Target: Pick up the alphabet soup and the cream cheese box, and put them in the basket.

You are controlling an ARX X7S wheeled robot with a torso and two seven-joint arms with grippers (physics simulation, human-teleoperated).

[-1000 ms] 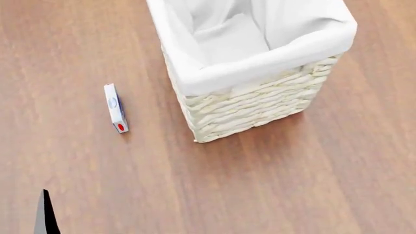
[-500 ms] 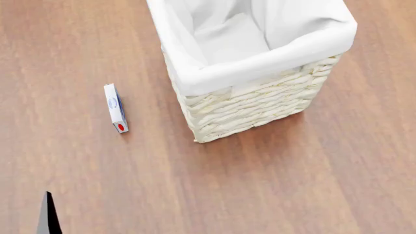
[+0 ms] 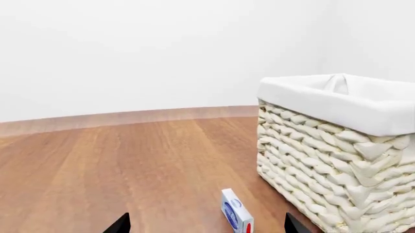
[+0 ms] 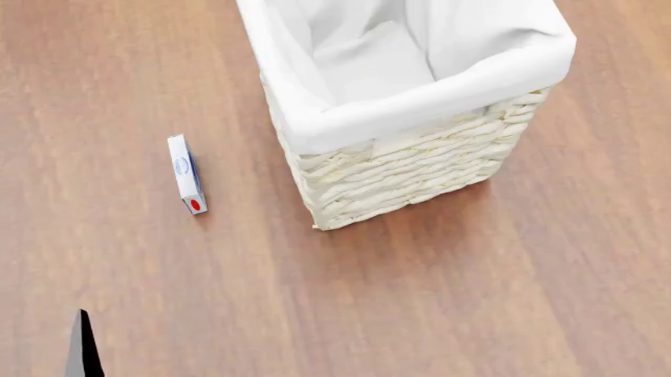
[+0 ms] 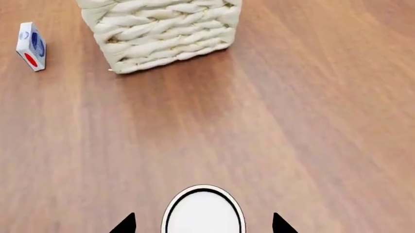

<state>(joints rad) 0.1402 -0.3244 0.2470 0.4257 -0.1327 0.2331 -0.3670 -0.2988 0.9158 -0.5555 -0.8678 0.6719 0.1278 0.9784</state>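
Basket (image 4: 419,169) at 12 to 1 o'clock on wood floor (image 4: 472,298), white liner folded over rim. Cream cheese box (image 4: 185,173) on edge at 9 o'clock, apart from it; dark arm tip (image 4: 82,349) at 7 o'clock

Basket (image 4: 419,169): rough woven wicker, lined with smooth matt white cloth. Floor (image 4: 504,298): smooth wood-grain finish. Cream cheese box (image 4: 185,174): smooth printed carton.

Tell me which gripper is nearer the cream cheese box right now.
Left. The left gripper faces the cream cheese box, which stands between its tips, close ahead. The right gripper sits farther back, with the box far off beside the basket.
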